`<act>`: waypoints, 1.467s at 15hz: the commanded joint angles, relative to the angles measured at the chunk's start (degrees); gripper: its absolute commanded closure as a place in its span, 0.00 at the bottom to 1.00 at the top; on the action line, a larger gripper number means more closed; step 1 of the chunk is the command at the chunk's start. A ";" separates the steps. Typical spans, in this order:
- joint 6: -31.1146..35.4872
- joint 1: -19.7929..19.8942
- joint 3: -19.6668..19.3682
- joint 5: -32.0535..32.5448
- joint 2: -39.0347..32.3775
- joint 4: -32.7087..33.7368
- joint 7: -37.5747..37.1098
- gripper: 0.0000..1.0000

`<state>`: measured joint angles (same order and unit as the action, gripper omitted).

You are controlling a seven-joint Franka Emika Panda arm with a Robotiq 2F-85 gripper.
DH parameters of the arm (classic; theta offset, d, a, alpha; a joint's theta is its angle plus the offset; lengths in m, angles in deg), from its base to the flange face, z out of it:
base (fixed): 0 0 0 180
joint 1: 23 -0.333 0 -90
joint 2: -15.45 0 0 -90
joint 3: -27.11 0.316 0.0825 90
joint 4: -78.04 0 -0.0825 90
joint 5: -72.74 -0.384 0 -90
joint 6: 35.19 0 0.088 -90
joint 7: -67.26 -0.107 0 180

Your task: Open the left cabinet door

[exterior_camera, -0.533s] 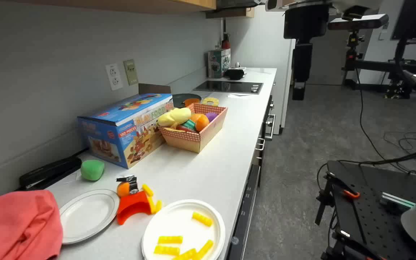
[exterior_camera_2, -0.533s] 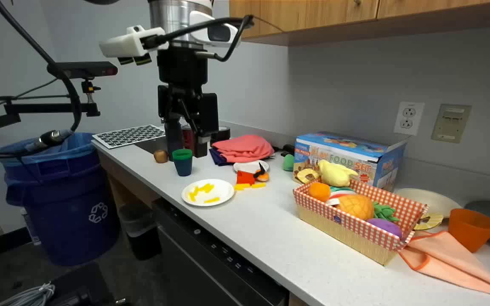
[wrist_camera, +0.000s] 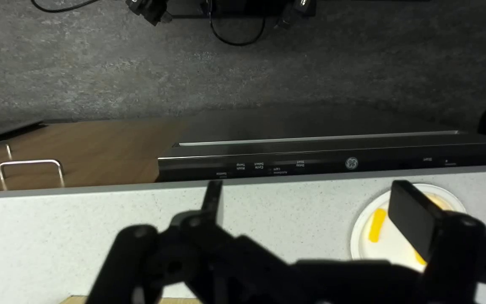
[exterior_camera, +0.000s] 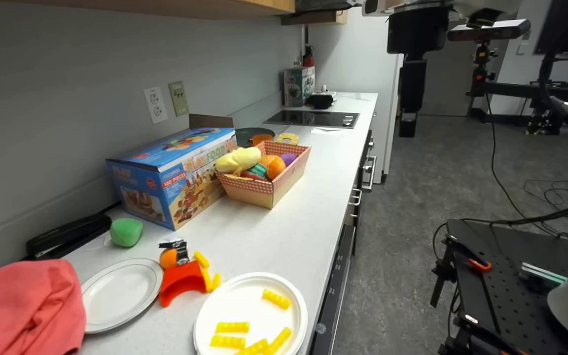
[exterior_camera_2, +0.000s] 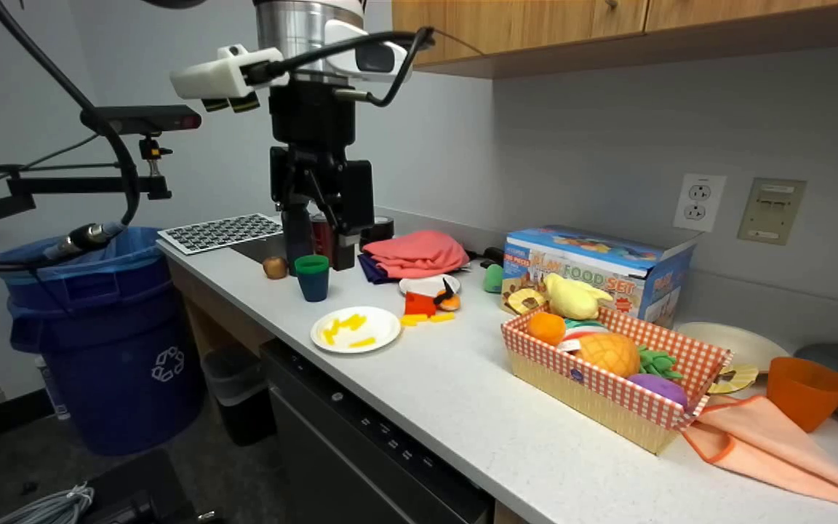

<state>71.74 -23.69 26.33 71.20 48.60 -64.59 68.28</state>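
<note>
The wooden wall cabinet hangs over the counter at the top of an exterior view. Its left door [exterior_camera_2: 528, 28] is shut, with a small dark knob [exterior_camera_2: 611, 4] at its lower right, cut by the frame's top. A second door [exterior_camera_2: 732, 13] adjoins it on the right. Only the cabinet's underside [exterior_camera: 141, 7] shows in an exterior view. My gripper [exterior_camera_2: 323, 251] hangs pointing down, lower than the cabinet and apart from it; it also shows in an exterior view [exterior_camera: 407, 125]. In the wrist view my gripper [wrist_camera: 310, 200] has its fingers wide apart with nothing between them.
The counter [exterior_camera_2: 463, 393] holds a white plate [exterior_camera_2: 390, 331] with yellow pieces, a checkered basket [exterior_camera_2: 586, 393] of toy food, a play-food box [exterior_camera_2: 593, 262] and a green-blue cup [exterior_camera_2: 312, 278]. A black dishwasher [wrist_camera: 331, 162] and metal pull handles [wrist_camera: 32, 161] are below its edge.
</note>
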 commanded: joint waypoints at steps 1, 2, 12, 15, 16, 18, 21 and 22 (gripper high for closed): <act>-0.13 0.17 0.13 -0.06 -0.03 0.11 0.08 0.00; -0.13 0.17 0.13 -0.06 -0.03 0.11 0.08 0.00; -0.13 0.17 0.13 -0.06 -0.03 0.11 0.08 0.00; -0.13 0.17 0.13 -0.06 -0.03 0.11 0.08 0.00; -0.13 0.17 0.13 -0.06 -0.03 0.11 0.08 0.00; -0.13 0.17 0.13 -0.06 -0.03 0.11 0.08 0.00; -1.17 0.21 0.25 -0.31 1.42 1.25 -0.51 0.00; -1.61 0.27 0.37 -0.16 1.97 1.75 -0.72 0.00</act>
<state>71.72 -23.69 26.33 71.19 48.72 -64.30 68.28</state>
